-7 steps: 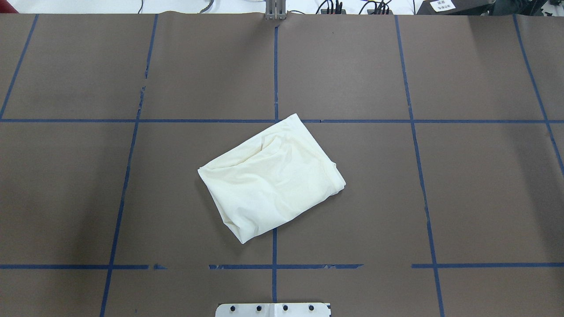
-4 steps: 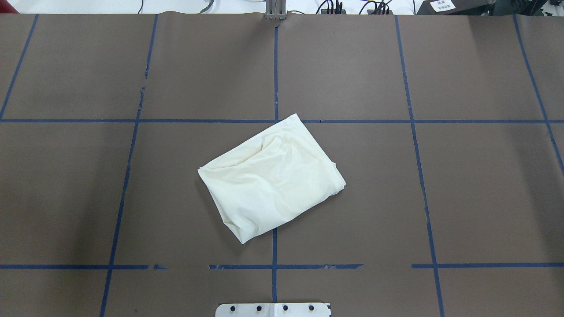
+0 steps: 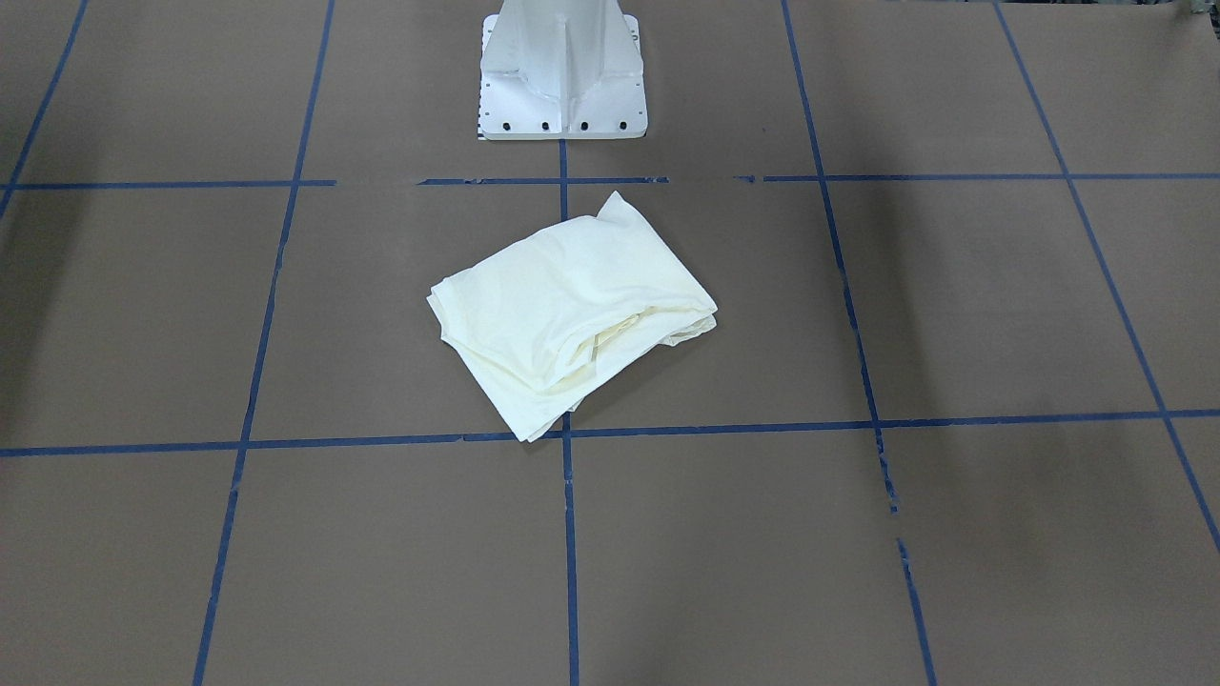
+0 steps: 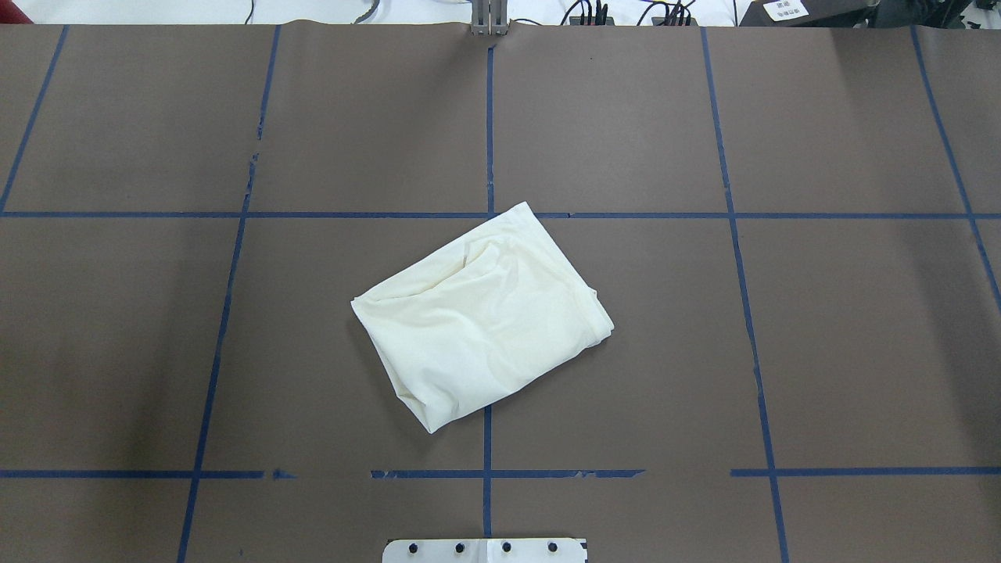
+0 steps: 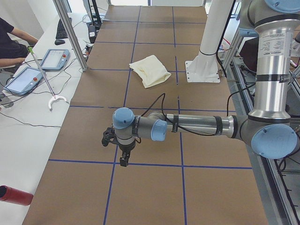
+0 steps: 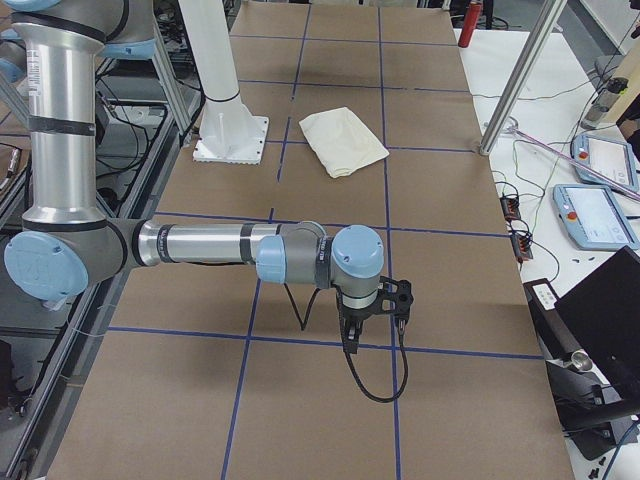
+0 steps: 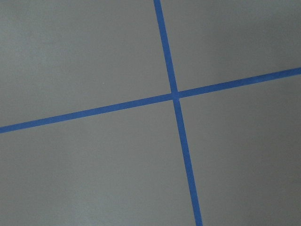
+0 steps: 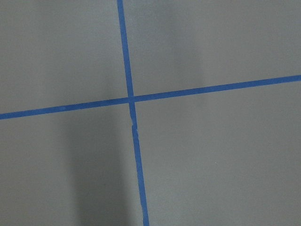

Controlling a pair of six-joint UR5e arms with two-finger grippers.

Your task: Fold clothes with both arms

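1. Cream long-sleeved T-shirt (image 4: 481, 320), folded into a tilted packet with its plain side up, lies mid-table on the brown table (image 4: 782, 352), near the white pedestal (image 3: 562, 86).
2. Left gripper (image 5: 123, 159) and right gripper (image 6: 350, 335) hang over blue tape lines (image 7: 175, 96), well apart from the shirt; how far either is open cannot be told.

1. The shirt (image 4: 481, 320) is seen as soft, matt cream cloth, lightly creased.
2. The table (image 4: 860, 352) is covered in matt brown paper, marked with smooth blue tape (image 7: 176, 96).
3. The pedestal (image 3: 562, 76) is finished in glossy white.
4. The left arm (image 5: 197, 125) and right arm (image 6: 200, 243) are clad in satin silver metal.
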